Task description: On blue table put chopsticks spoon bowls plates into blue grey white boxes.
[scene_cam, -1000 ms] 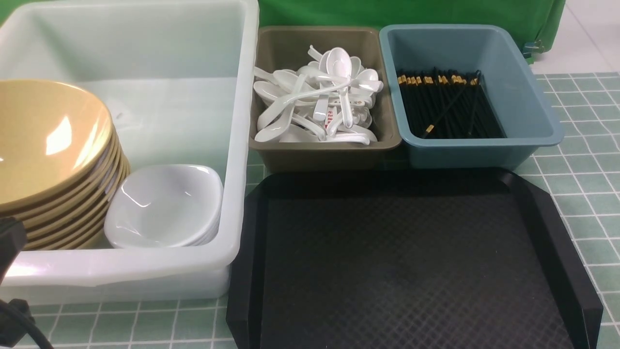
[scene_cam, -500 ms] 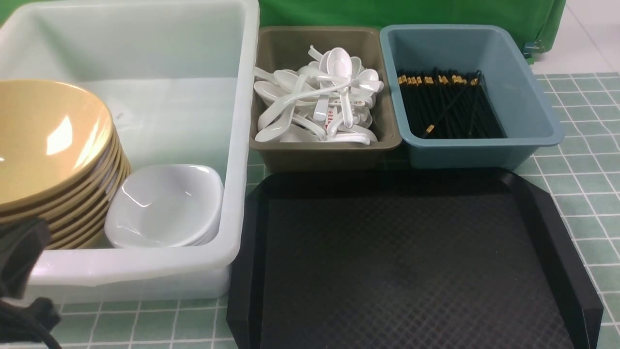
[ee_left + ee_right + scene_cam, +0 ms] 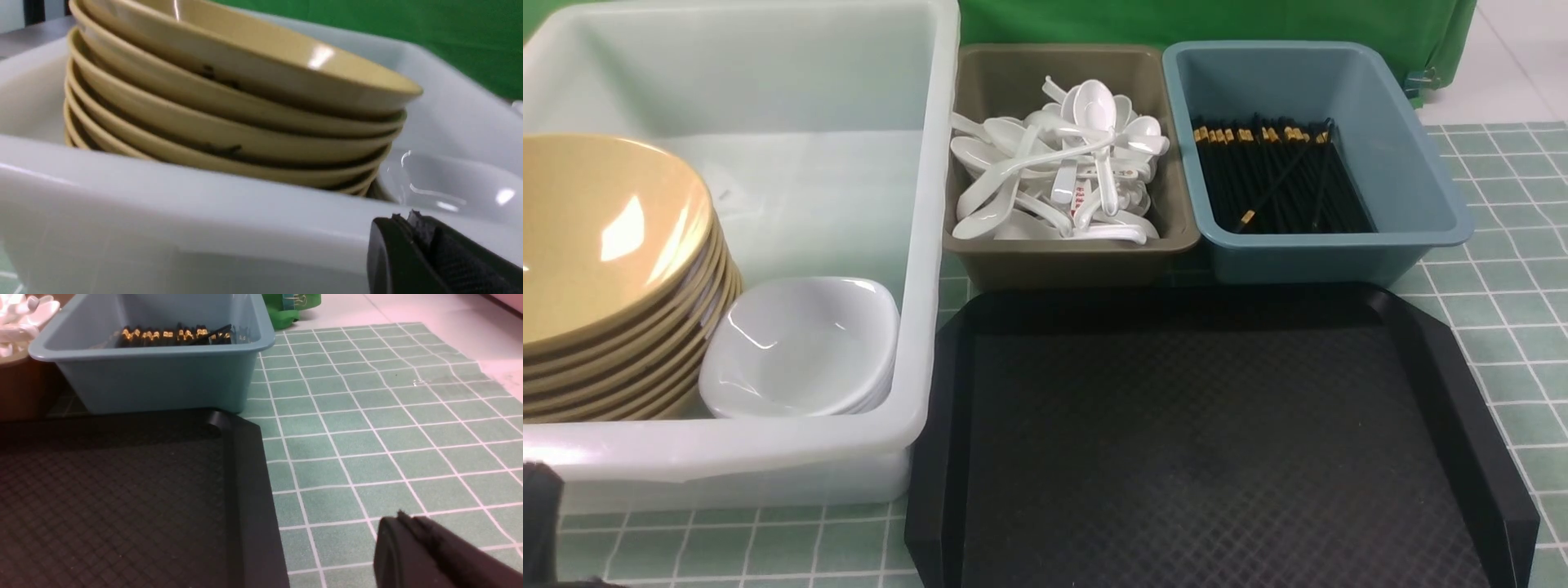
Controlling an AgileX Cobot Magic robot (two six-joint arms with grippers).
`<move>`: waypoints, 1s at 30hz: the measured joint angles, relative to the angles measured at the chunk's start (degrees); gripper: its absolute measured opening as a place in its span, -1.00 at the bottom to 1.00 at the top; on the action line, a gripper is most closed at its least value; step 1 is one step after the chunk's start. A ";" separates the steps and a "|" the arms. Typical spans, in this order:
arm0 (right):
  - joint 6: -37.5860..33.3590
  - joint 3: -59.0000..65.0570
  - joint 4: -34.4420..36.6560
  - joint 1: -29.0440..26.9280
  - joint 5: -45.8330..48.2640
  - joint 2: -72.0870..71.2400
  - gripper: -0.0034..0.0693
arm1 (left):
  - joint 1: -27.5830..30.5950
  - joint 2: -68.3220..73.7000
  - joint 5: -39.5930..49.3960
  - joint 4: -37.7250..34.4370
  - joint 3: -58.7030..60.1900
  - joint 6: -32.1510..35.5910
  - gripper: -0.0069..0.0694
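From the front camera, you see the big white box [image 3: 915,245] on the left of the blue table [image 3: 1503,327]. It holds a tilted stack of yellow bowls [image 3: 605,269], and a small stack of white plates [image 3: 800,347] sits just beside them against the near wall. In the middle, the grey box [image 3: 1070,261] is heaped with white spoons [image 3: 1062,163]. To its right, touching it, the blue box [image 3: 1339,253] holds the black chopsticks [image 3: 1278,180], gold bands toward the far end, with one or two lying crosswise. A black tray [image 3: 1201,457] lies in front of the two small boxes, and nothing rests on it. Only a dark sliver of your left arm shows at the lower left corner.

From the left wrist camera, your left gripper [image 3: 412,228] sits just outside the white box's near wall, jaws pressed together and holding nothing. The bowl stack rises above the rim, with the plates beside it.

From the right wrist camera, your right gripper [image 3: 408,526] hangs over bare table to the right of the tray, its jaws closed and empty. The blue box with the chopsticks stands well beyond it.
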 joint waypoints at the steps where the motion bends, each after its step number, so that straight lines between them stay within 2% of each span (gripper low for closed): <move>1: 0.00 0.00 0.00 0.00 0.00 0.00 -0.77 | 0.00 -0.30 2.24 0.00 0.02 1.01 -0.85; 3: 0.00 0.00 0.00 0.00 0.00 -0.04 -0.77 | 0.00 -0.60 6.31 0.00 0.02 3.74 -0.85; 9: 0.00 0.00 0.00 0.00 0.00 -0.04 -0.77 | 0.00 -0.74 6.71 -0.12 0.02 8.79 -0.85; 30: 0.00 0.00 0.00 0.00 0.00 -0.04 -0.72 | 0.00 -0.74 6.71 -0.12 0.02 9.20 -0.85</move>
